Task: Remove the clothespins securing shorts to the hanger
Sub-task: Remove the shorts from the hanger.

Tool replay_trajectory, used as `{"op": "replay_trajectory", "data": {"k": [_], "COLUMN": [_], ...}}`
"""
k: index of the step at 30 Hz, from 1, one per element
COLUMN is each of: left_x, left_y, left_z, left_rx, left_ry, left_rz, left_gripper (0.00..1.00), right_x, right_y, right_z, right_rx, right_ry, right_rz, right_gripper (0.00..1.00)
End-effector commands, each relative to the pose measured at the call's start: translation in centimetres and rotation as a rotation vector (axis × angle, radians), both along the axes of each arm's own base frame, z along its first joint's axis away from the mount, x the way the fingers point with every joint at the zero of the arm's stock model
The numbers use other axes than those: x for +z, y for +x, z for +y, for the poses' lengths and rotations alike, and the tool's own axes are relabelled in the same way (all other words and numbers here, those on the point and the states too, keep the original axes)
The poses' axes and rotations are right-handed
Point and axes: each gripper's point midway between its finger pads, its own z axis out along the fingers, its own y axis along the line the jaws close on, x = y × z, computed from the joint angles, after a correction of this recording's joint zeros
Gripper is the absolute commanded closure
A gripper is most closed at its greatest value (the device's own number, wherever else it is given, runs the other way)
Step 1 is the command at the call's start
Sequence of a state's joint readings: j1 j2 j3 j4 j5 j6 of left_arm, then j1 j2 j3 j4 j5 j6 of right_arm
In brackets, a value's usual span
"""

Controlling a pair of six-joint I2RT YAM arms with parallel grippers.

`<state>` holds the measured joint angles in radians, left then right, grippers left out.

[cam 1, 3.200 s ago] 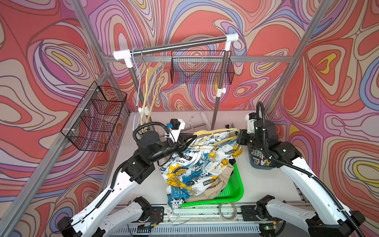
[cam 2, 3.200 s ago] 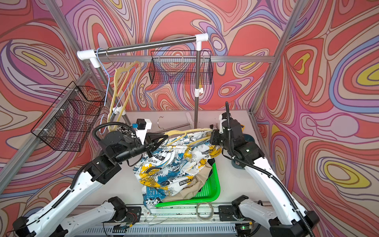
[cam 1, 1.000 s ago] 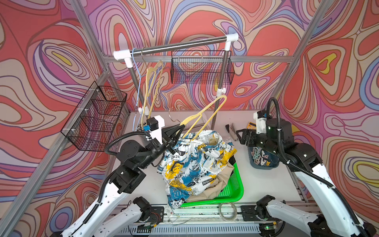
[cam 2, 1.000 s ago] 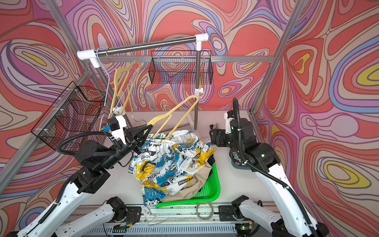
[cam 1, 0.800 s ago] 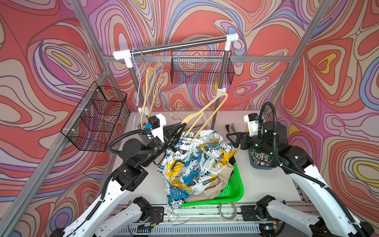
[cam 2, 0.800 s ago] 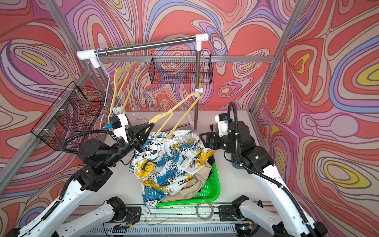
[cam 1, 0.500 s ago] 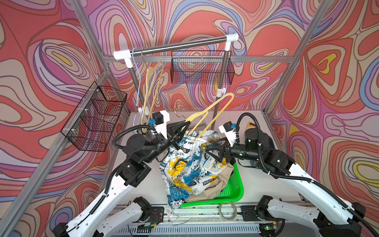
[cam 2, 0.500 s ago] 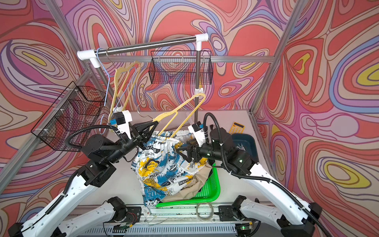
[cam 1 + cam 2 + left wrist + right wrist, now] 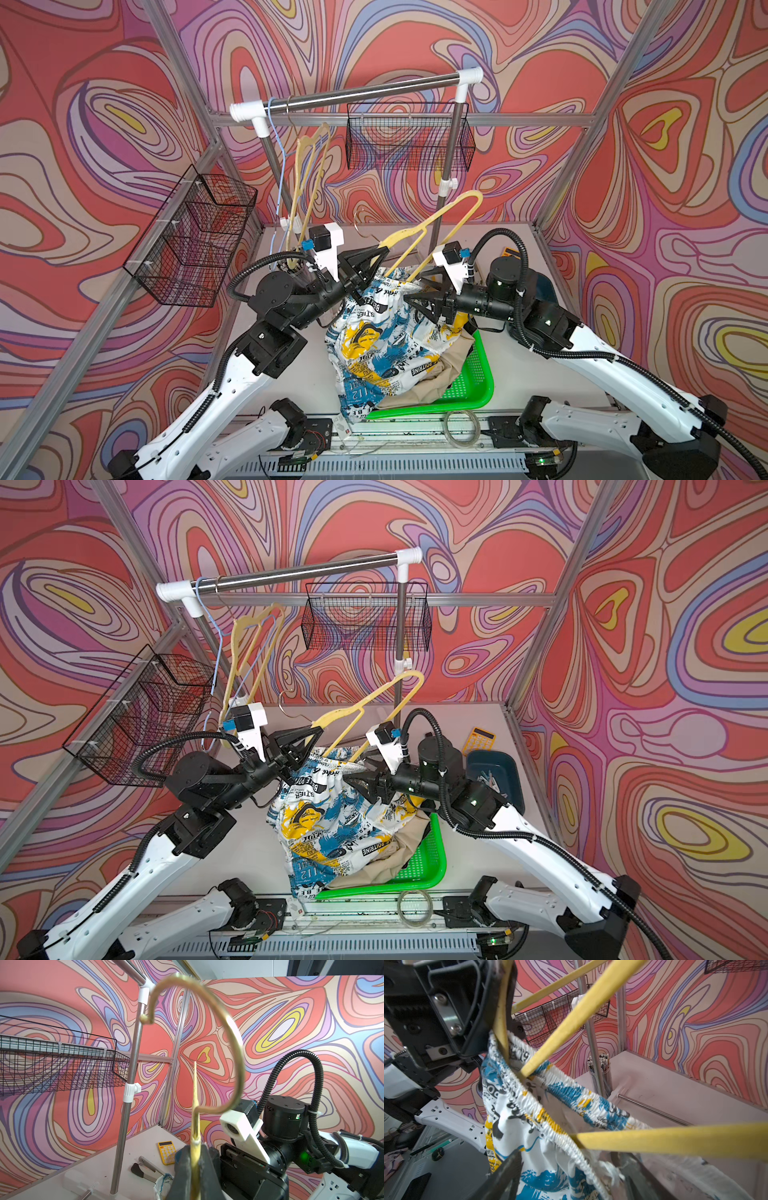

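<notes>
The left end effector (image 9: 376,255) is pinching the yellow foam-covered hanger (image 9: 440,216) by its neck, holding the white printed shorts (image 9: 374,332) draped on it steady. The right end effector (image 9: 570,1157), spread, is straddling their elastic waistband. It should be squeezing only a clothespin's tails, though none is showing clearly.

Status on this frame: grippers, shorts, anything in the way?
Left gripper shut on yellow hanger. Right gripper open, straddling waistband of printed shorts. No clothespin discernible there; hanger bar crowds jaws.

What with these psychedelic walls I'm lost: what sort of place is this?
Probably a robot test cell, not a home: two mounted robot arms, an aluminium frame holding printed wall panels, and a clothes rail.
</notes>
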<state>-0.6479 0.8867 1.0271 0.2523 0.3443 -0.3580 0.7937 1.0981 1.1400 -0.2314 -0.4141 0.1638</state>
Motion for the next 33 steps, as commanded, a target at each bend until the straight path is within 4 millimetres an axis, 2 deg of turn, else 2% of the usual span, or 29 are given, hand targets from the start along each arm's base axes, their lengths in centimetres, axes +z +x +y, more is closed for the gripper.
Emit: {"op": "replay_trajectory", "data": {"k": [1,5,7,9,14,19,28,31,33], "left_x": [3.5,3.6,3.7,3.8,4.0,4.2,4.8,4.7,4.4], "left_y": [-1.1,-0.8,-0.6,-0.3,0.1,0.1,-0.2,-0.3,-0.5], "left_z": [1.0,1.0,1.1,1.1,1.5,1.9,2.8,2.2,1.3], "left_rx": [-0.004,0.007,0.014,0.021,0.05,0.069,0.116,0.09,0.049], "left_ry": [-0.089,-0.102,-0.113,-0.124,-0.151,-0.147,-0.132,-0.109,-0.077], "left_rz": [-0.083,-0.078,-0.076,-0.072,-0.068,-0.074,-0.104,-0.104,-0.102], "left_gripper": [1.0,1.0,1.0,1.0,1.0,1.0,1.0,1.0,1.0], "right_x": [-1.0,-1.5,-1.3,-1.3,-2.7,-4.3,-6.5,-7.2,-6.9], "right_y": [-1.0,-2.0,-2.6,-3.2,-4.7,-5.4,-5.9,-5.7,-5.5], "right_z": [1.6,2.6,3.1,3.9,6.0,6.9,5.7,5.2,4.8], "right_rx": [0.099,0.146,0.171,0.197,0.248,0.267,0.237,0.213,0.19], "right_ry": [-0.008,0.01,0.032,0.04,-0.002,-0.026,-0.089,-0.13,-0.142], "right_rz": [0.017,0.037,0.038,0.045,0.062,0.098,0.164,0.175,0.155], "right_gripper": [0.32,0.54,0.72,0.84,0.99,1.0,1.0,1.0,1.0]}}
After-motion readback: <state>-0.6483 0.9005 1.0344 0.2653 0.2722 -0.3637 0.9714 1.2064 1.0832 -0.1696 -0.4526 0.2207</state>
